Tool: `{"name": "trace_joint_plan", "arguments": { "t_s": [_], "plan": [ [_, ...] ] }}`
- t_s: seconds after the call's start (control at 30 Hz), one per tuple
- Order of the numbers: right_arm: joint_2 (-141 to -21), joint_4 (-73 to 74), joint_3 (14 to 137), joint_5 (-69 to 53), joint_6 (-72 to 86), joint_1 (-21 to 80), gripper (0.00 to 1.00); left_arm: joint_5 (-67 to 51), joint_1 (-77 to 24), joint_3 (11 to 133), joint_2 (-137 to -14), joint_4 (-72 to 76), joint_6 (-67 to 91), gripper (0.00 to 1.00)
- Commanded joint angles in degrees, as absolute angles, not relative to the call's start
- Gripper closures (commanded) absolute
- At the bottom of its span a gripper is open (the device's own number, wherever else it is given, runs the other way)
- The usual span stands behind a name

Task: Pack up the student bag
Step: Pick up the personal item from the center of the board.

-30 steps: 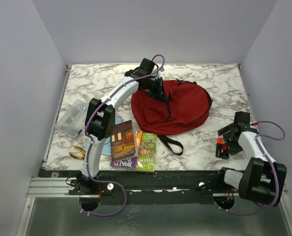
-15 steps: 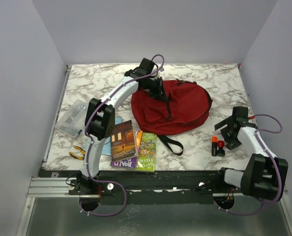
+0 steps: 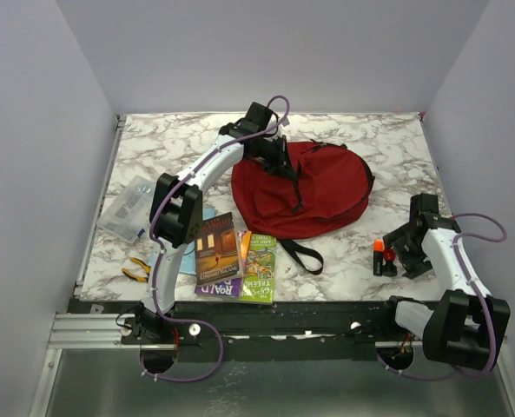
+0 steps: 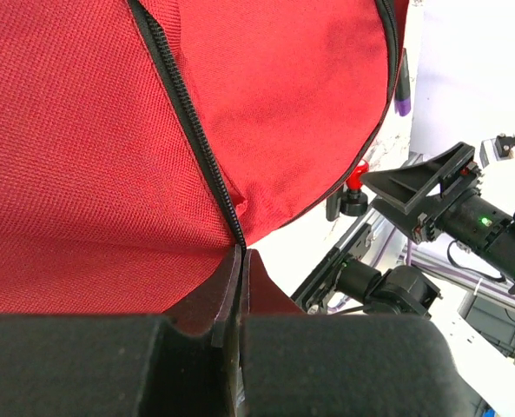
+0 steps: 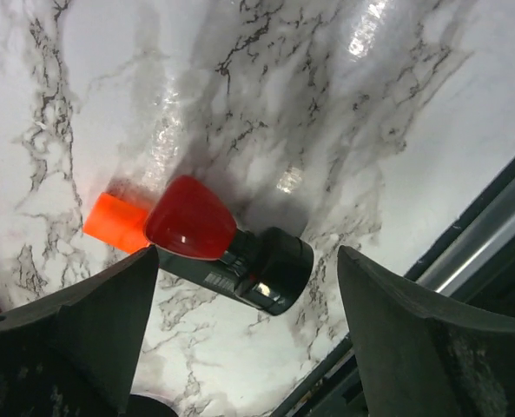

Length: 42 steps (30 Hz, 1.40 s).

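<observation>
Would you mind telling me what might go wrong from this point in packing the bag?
1. The left gripper is shut on only a thin pinch of the student bag at its zipper. The fabric may slip out, or the whole bag may drag instead of opening.
2. The right gripper is open over a red-capped black tube lying near the table edge, beside an orange block. A poor close could roll it off.

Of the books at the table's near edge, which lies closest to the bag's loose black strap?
The green-covered book, rightmost of the group; the strap lies just right of it, while the dark-covered book sits farther left.
</observation>
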<state>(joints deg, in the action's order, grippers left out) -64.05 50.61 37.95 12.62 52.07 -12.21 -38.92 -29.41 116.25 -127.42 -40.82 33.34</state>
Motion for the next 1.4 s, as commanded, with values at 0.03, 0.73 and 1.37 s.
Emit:
{"name": "trace_joint_plan", "arguments": {
  "t_s": [0.03,0.73,1.37],
  "plan": [
    [-67.7,57.5,41.0,15.8,52.5,-9.7,0.15,-42.4,-29.5,116.0,-124.8,-40.2,33.8,1.00],
    [-75.7,46.5,38.0,16.5,53.4,-9.2,0.66,-42.4,-29.4,115.7,-123.9,-40.0,33.7,1.00],
    [-71.4,24.6,52.2,-17.1,30.2,-0.4,0.99,-41.0,-27.8,115.7,-125.1,-40.1,32.9,1.00]
  ]
}}
